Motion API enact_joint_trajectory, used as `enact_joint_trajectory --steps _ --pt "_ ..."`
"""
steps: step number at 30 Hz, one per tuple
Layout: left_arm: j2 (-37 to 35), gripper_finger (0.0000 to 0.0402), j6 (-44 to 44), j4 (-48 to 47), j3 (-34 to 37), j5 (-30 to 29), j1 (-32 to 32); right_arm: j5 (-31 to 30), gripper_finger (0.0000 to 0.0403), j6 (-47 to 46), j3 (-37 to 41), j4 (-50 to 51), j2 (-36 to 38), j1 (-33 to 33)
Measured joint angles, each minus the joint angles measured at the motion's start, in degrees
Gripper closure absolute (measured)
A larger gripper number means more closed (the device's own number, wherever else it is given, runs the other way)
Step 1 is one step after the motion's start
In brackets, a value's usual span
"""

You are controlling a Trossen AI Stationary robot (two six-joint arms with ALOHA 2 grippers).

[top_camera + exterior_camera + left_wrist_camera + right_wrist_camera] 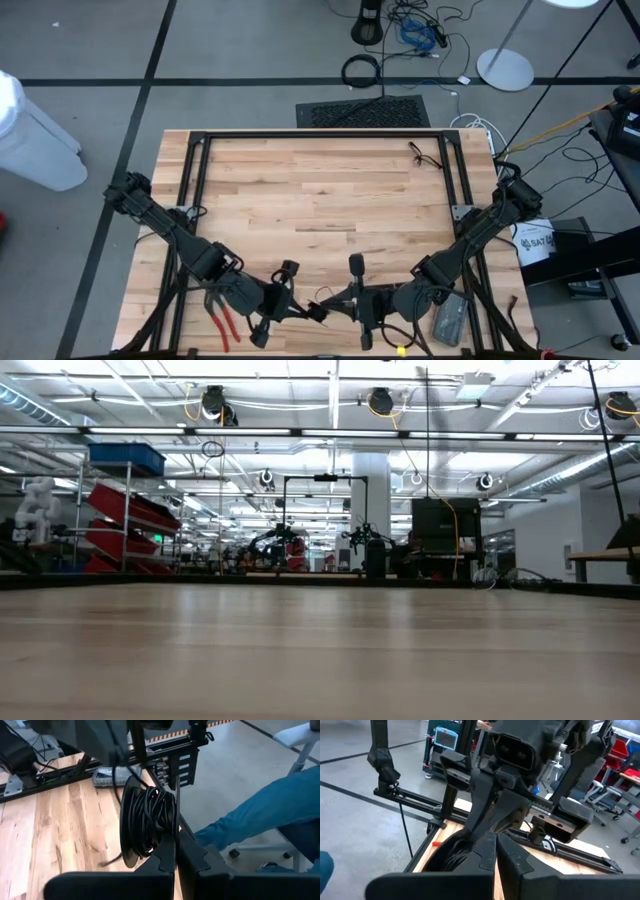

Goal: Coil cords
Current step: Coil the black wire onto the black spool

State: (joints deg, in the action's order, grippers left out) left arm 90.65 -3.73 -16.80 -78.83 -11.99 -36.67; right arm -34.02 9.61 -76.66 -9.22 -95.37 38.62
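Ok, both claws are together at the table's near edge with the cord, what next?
Probably open the right claw while the left keeps hold of the coiled cord. The left claw is shut on it right beside the table's edge, with floor beyond, so it could drop off. The right claw is shut close by; whether it grips cord is unclear.

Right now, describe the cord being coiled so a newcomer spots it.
On the wooden table, go to the edge where the left tool and right tool meet. The cord is the bundle of thin black loops there, unlike the red-handled pliers nearby.
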Motion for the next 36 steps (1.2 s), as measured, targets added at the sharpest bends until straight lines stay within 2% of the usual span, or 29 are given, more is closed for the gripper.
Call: enact_joint_trajectory --steps 3,8,11,22,28,33,36 --pt "0.0 0.0399 0.79 0.57 0.01 0.01 -0.04 0.24 0.0403 0.05 0.0 0.01 0.0 -0.42" --pt "0.89 0.0399 3.64 4.88 0.02 1.92 0.01 7.12 0.0403 -0.3 -0.05 -1.38 -0.85 -2.11" --pt "1.53 0.0399 4.31 5.84 0.04 3.72 0.22 8.96 0.0403 0.5 0.0 -2.95 -1.64 -2.66" --pt "1.52 0.0399 5.12 6.04 0.04 4.04 0.33 8.89 0.0401 -0.05 0.0 -3.44 -1.73 -3.05" --pt "2.69 0.0399 8.55 9.51 0.06 6.34 0.54 8.33 0.0373 -2.61 0.0 -3.55 -1.73 -3.57" --pt "3.52 0.0399 11.35 11.04 0.07 7.96 0.57 12.52 0.0351 -3.94 0.0 -3.51 -1.73 -4.23" --pt "3.52 0.0399 12.43 12.16 0.07 8.0 0.59 12.68 0.0343 -3.89 0.0 -3.4 -1.73 -4.21"
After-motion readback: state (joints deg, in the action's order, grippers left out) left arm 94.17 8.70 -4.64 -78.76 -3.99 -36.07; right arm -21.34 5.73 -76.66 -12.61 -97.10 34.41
